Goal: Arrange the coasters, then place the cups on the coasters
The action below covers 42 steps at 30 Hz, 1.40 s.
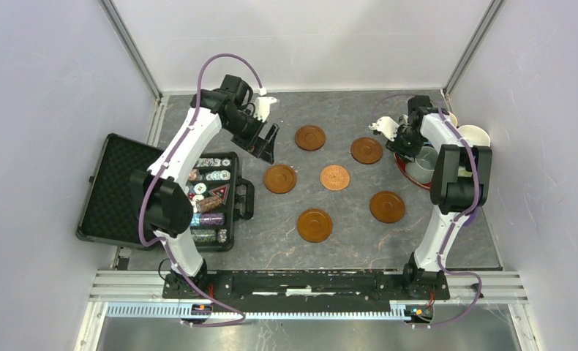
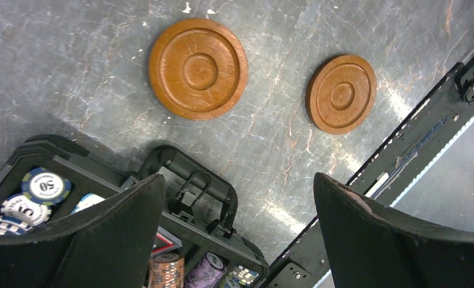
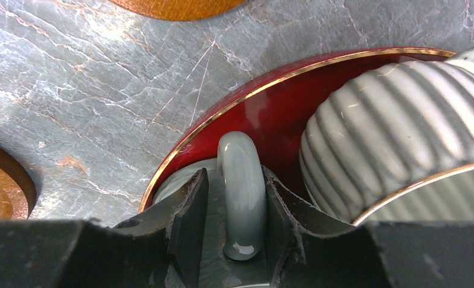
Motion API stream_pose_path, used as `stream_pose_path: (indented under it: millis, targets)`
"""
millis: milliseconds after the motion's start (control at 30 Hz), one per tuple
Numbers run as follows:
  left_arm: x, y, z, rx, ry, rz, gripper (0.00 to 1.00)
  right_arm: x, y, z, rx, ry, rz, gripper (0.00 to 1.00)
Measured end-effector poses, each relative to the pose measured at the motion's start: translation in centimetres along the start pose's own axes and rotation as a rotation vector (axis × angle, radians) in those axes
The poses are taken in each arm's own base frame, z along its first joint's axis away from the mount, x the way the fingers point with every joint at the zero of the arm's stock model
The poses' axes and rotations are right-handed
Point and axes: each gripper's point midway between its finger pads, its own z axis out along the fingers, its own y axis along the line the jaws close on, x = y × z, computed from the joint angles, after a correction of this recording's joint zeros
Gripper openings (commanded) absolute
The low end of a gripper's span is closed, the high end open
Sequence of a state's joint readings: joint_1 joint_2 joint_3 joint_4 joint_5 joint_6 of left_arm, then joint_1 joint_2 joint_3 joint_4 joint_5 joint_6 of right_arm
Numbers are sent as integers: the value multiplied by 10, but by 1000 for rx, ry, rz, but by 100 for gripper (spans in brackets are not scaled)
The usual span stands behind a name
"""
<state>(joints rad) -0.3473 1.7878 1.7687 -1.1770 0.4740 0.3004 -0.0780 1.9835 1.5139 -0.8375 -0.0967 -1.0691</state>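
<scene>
The six coasters lie flat on the table, well apart from each other. Five glossy brown ones make a loose ring, and the copper patterned coaster sits in the middle. So the first part of the task looks finished to me. The second part is only at its beginning, because no coaster carries a cup. The mugs stand crowded at the right side of the table, and at least some of them are in the dark red tray.

The right gripper is low in this tray. Its fingers stand on both sides of the handle of a pale grey-green mug, which is just beside a ribbed grey-white mug. The fingers are very near the handle, but I cannot tell if they press it or only stand around it. The mug seems to rest in the tray.

The left gripper hangs wide open and empty above the table, between the open poker chip case and the nearest coaster.

In my judgement, what is left is to carry every mug out of the tray and set one on each coaster.
</scene>
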Motion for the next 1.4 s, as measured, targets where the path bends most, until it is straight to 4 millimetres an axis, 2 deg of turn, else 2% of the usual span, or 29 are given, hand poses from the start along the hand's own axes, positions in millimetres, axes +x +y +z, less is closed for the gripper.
stream_pose_path:
  millis: [167, 333, 400, 500, 767, 1000, 1200, 1400]
  targets:
    - [-7, 17, -9, -26, -31, -26, 98, 0, 0, 3, -4, 5, -7, 39]
    - [-8, 24, -12, -37, -39, -40, 98, 4, 4, 15, -32, 22, -18, 28]
    - [-9, 24, -13, -37, -40, -39, 98, 5, 6, 16, -40, 29, -19, 20]
    - [-8, 24, -13, -37, -40, -40, 98, 9, 11, 14, -59, 45, -22, 0]
    - [-13, 24, -15, -41, -51, -34, 98, 11, 14, 5, -74, 55, -25, 0]
    - [-18, 28, -18, -44, -65, -37, 98, -1, 9, -25, -68, 15, 3, 0]
    - [-20, 31, -23, -39, -85, -61, 98, -9, 13, -53, -53, -19, 20, 0]
    - [-21, 39, -27, -25, -103, -109, 98, -30, 12, -72, -49, -51, 13, 0]
